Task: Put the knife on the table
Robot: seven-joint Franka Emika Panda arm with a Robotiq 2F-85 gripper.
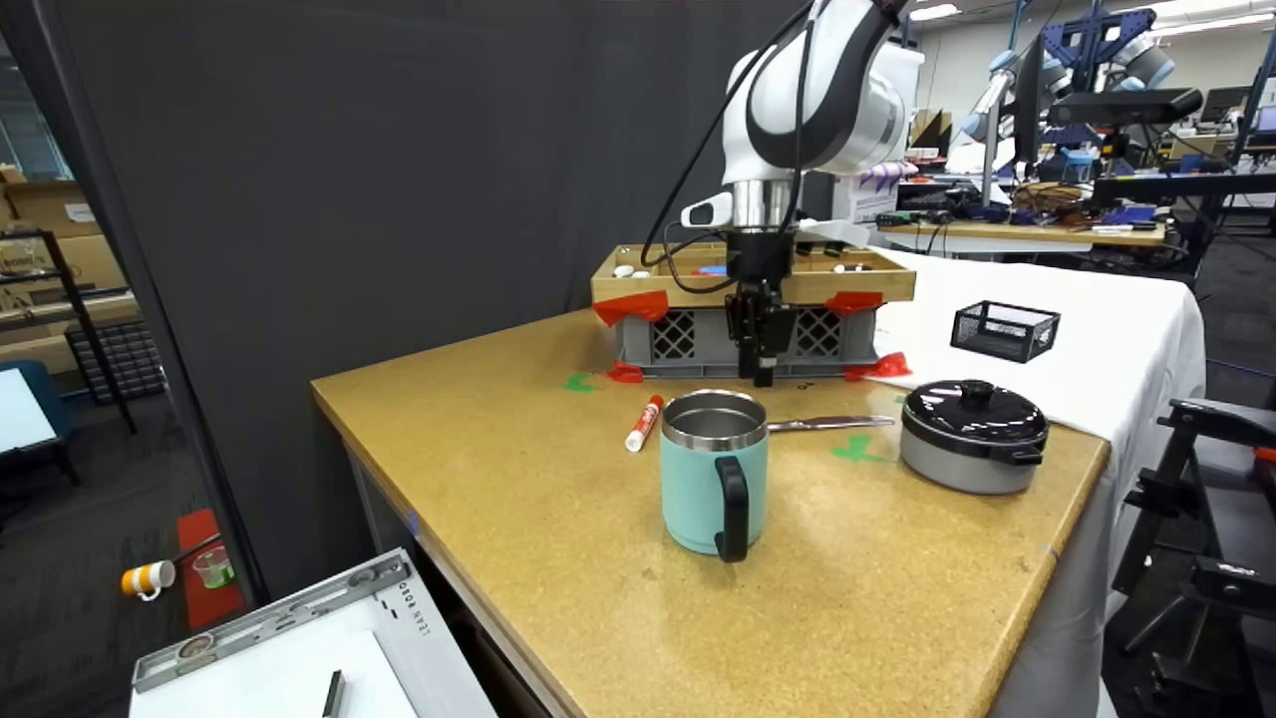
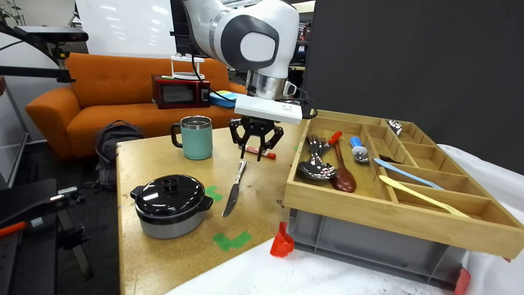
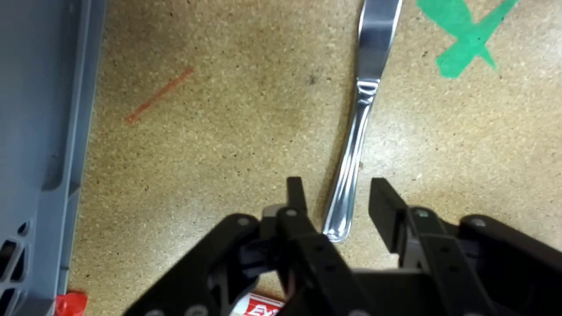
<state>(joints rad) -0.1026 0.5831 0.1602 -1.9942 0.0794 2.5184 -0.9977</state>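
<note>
Here, slender polished metal knife [image 3: 359, 120], flat on speckled tan table [image 3: 219, 131], angular black jaws parted above

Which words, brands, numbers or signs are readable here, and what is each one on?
"EX", on the marker in the wrist view; anything further is cut off.
Lettering on the white board in an exterior view: too small and turned to read surely.
Label on a cardboard box in an exterior view: too small.
Any markings on the red microwave in an exterior view: too small.
No number is legible.
</note>
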